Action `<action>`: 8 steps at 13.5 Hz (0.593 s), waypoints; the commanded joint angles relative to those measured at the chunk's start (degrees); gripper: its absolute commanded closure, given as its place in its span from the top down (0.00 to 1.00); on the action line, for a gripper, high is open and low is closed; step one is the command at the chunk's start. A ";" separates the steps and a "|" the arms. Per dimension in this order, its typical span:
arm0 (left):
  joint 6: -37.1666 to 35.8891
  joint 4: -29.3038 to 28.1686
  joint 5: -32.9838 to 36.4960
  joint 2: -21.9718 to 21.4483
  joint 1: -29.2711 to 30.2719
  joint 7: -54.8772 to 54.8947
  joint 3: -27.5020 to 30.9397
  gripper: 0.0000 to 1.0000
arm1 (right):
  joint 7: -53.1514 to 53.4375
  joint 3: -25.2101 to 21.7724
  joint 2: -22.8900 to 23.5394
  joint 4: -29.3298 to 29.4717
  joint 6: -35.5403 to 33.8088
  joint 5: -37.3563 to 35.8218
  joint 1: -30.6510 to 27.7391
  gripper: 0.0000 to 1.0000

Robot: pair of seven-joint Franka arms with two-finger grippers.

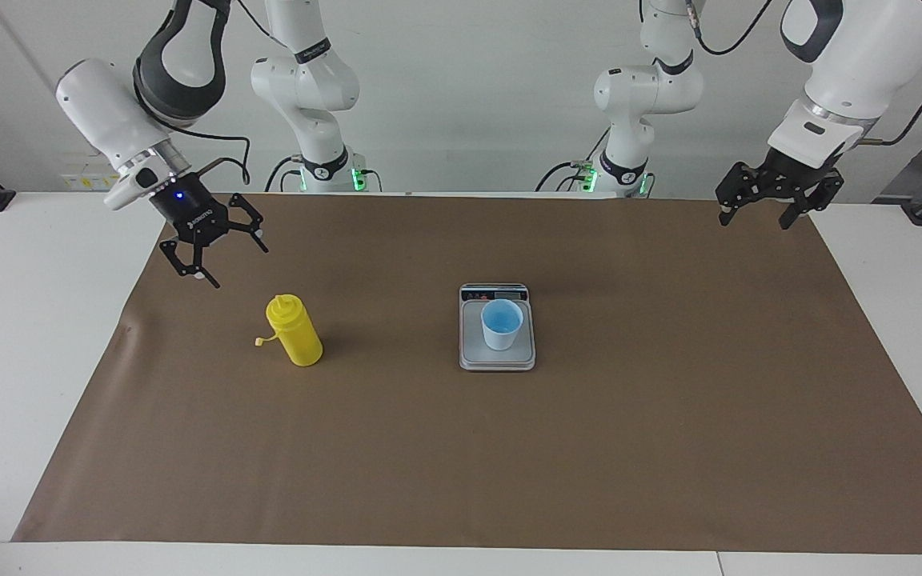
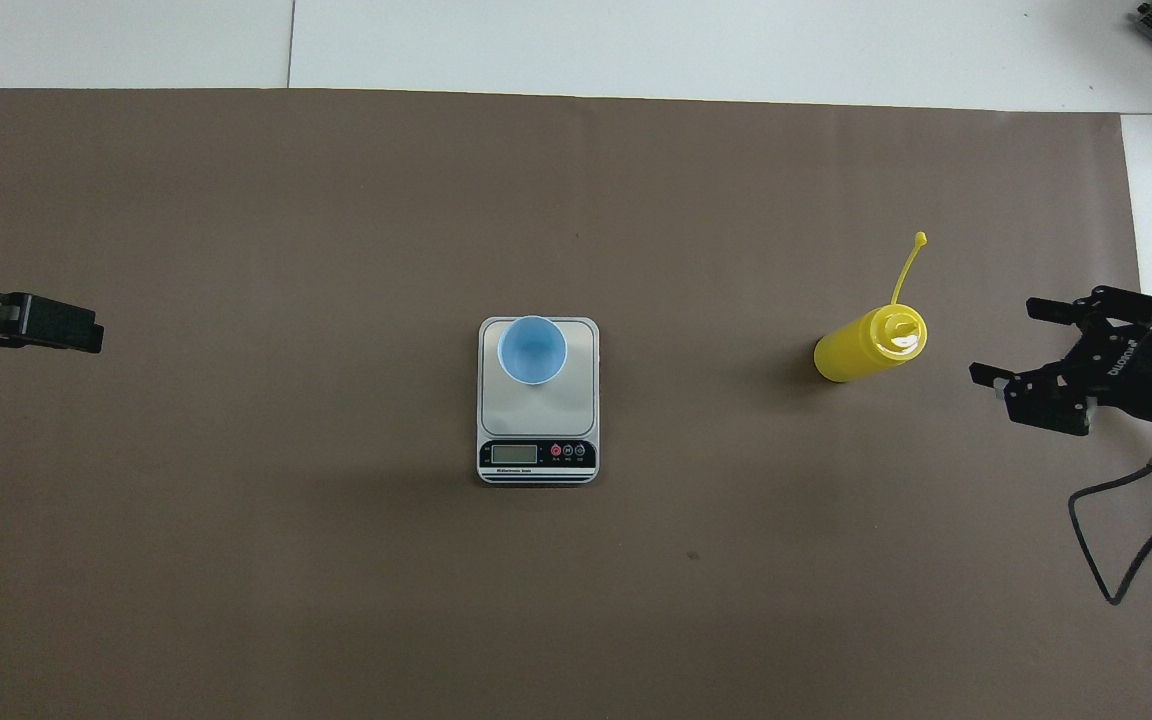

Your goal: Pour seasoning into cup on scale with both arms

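Observation:
The yellow seasoning bottle (image 1: pixel 294 332) (image 2: pixel 871 345) stands upright on the brown mat, its small cap dangling on a tether (image 2: pixel 921 238). My right gripper (image 1: pixel 241 268) (image 2: pixel 1003 338) hangs open in the air, apart from the bottle, over the mat toward the right arm's end. The pale blue cup (image 1: pixel 502 324) (image 2: pixel 532 350) stands on the silver scale (image 1: pixel 497 358) (image 2: pixel 536 420) at mid-table, on the part of the plate away from the display. My left gripper (image 1: pixel 754 222) (image 2: pixel 86 335) waits open and empty above the middle of the mat's edge at the left arm's end.
A brown paper mat (image 1: pixel 589 448) covers most of the white table (image 1: pixel 29 336). The scale's dark display strip (image 2: pixel 537 455) faces the robots. A black cable (image 2: pixel 1116 560) trails from the right wrist.

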 commanded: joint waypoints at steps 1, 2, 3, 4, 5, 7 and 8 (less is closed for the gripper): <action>-0.10 -1.16 -0.63 -1.17 1.10 0.48 -0.49 1.00 | 17.02 1.17 1.27 8.86 -6.94 -12.26 1.72 1.00; -0.10 -1.16 -0.63 -1.17 1.10 0.48 -0.49 1.00 | 23.80 1.26 2.49 12.12 -10.89 -15.71 3.82 1.00; -0.10 -1.16 -0.63 -1.17 1.10 0.48 -0.49 1.00 | 31.18 1.26 3.20 15.20 -14.15 -18.27 5.32 1.00; -0.10 -1.16 -0.63 -1.17 1.10 0.48 -0.49 1.00 | 36.99 1.26 4.08 17.58 -15.92 -20.12 6.64 1.00; -0.10 -1.16 -0.63 -1.17 1.10 0.48 -0.49 1.00 | 41.84 1.26 4.69 19.51 -17.24 -22.23 8.66 1.00; -0.10 -1.16 -0.63 -1.17 1.10 0.48 -0.49 1.00 | 50.28 1.35 5.84 22.86 -19.70 -28.28 12.44 1.00; -0.10 -1.16 -0.63 -1.17 1.10 0.48 -0.49 1.00 | 54.76 1.35 6.36 24.18 -20.50 -31.71 14.81 1.00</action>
